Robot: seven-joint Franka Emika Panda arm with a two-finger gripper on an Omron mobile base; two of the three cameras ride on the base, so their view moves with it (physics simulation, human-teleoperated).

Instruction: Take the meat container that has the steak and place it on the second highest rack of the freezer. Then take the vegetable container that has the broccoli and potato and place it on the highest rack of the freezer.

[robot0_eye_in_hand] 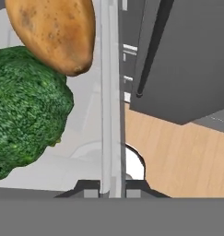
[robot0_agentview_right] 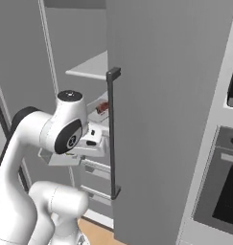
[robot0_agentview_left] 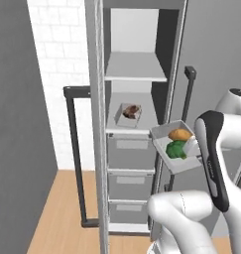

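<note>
The freezer point(robot0_agentview_left: 134, 30) stands open, with its two pale shelf boards showing. On the second highest rack point(robot0_agentview_left: 114, 124) sits a white meat container point(robot0_agentview_left: 129, 114) with the steak point(robot0_agentview_left: 133, 109) in it; the steak point(robot0_agentview_right: 102, 108) also peeks out past the arm. The highest rack point(robot0_agentview_left: 135, 73) is bare. My gripper point(robot0_eye_in_hand: 111, 191) is shut on the side wall of the vegetable container point(robot0_agentview_left: 166, 154), holding it tilted in the air just right of the lower board. In it lie the potato point(robot0_agentview_left: 180, 134) and the broccoli point(robot0_agentview_left: 176, 150); the potato point(robot0_eye_in_hand: 53, 32) and broccoli point(robot0_eye_in_hand: 26, 115) loom close.
Three grey drawers point(robot0_agentview_left: 131, 183) stack under the shelves. The open door's dark bar handle point(robot0_agentview_left: 75, 149) stands to the left. A closed grey door with a long handle point(robot0_agentview_right: 111, 134) is right of the opening, and the black oven column point(robot0_agentview_right: 223, 191) beyond it. Wooden floor point(robot0_agentview_left: 57, 218) lies below.
</note>
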